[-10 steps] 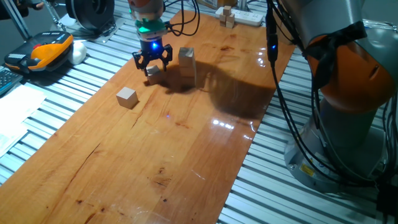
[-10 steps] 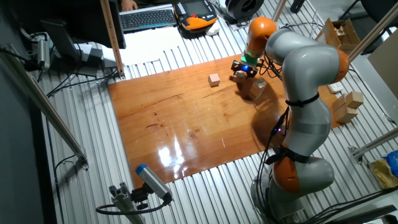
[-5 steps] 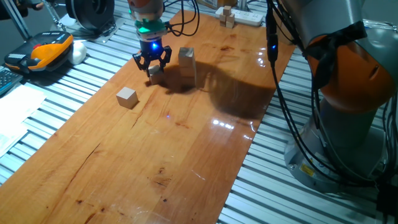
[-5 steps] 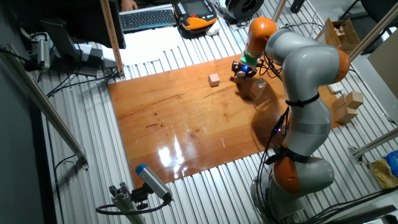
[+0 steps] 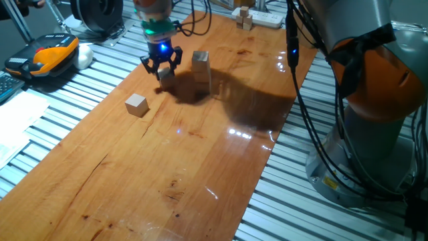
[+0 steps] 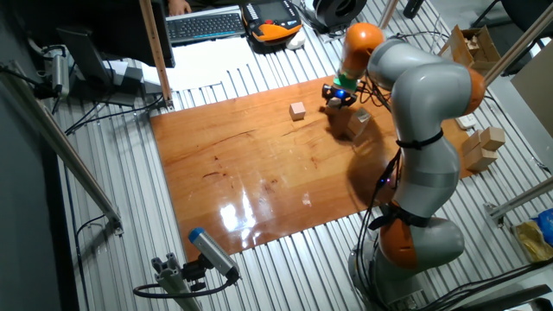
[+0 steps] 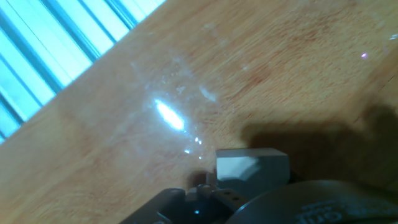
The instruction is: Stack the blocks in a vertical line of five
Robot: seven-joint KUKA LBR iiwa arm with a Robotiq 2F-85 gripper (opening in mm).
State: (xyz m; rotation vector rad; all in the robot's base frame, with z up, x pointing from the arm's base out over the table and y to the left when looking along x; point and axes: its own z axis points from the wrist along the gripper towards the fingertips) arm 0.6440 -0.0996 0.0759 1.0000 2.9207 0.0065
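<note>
One block (image 5: 164,74) is clamped in the hand (image 5: 161,69), now lifted slightly higher beside the stack (image 5: 201,69).

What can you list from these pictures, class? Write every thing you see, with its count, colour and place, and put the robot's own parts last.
Held block: one, light tan, between the gripper's fingers, near the board's far end.
Stacked blocks: light tan, a short pile beside the gripper; exact count unclear.
Lone block: one, light tan, alone on the board, nearer the camera.
Board: one, orange-brown wood, on the ribbed metal table.
Power strip: one, white, at the board's far end, tiny wooden pieces beside it.
Keyboard: one, dark, past the board.
Larger blocks: pale wood, off the board behind the arm.
Arm: one, grey and orange.
Gripper: one, black, closed on the held block.
</note>
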